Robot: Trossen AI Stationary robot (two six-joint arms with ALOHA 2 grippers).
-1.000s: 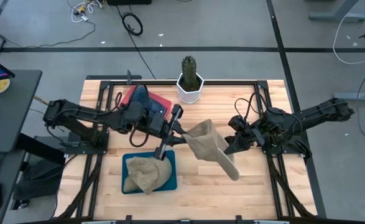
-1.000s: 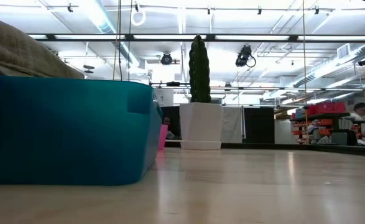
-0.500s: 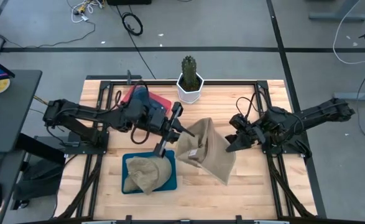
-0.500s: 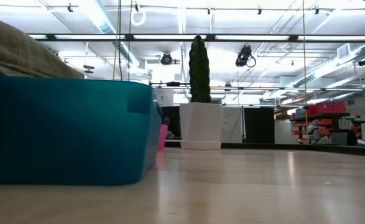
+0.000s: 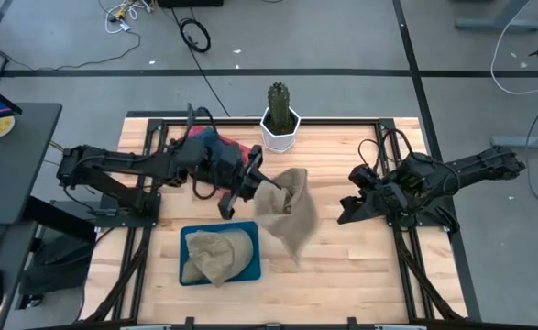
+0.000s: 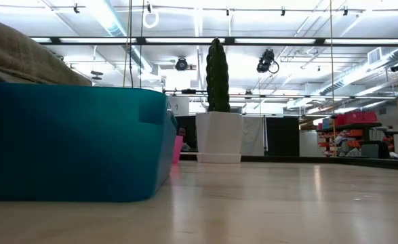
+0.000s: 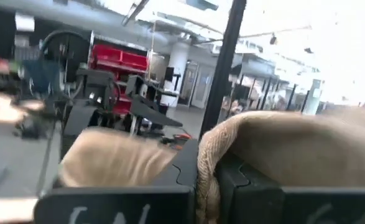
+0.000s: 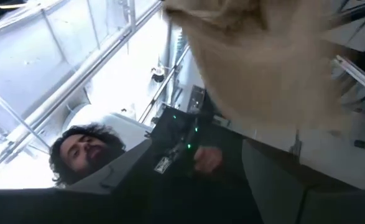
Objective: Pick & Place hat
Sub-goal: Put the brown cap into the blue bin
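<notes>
A tan hat hangs from my left gripper, which is shut on it above the table's middle, just right of the blue tray. A second tan hat lies in that tray and heaps above its rim in the low view. My right gripper stands open near the table's right side, apart from the hanging hat. Its wrist view shows the hat ahead of it, untouched. Neither gripper shows in the low view. My left gripper pinches a folded edge of the hat between its two fingers; the cloth bulges out on either side of them. The rest of the hat hangs slack below and to the right, lifted clear of the table.
A cactus in a white pot stands at the far edge's middle. A red object lies under the left arm at the far left. A black frame rims the table. A person shows in the right wrist view.
My right gripper has opened, let go of the hat and drawn back toward the table's right edge. My left gripper has moved slightly toward the far side with the hat. The hat's freed right end has dropped and swung left; it now hangs from my left gripper alone.
</notes>
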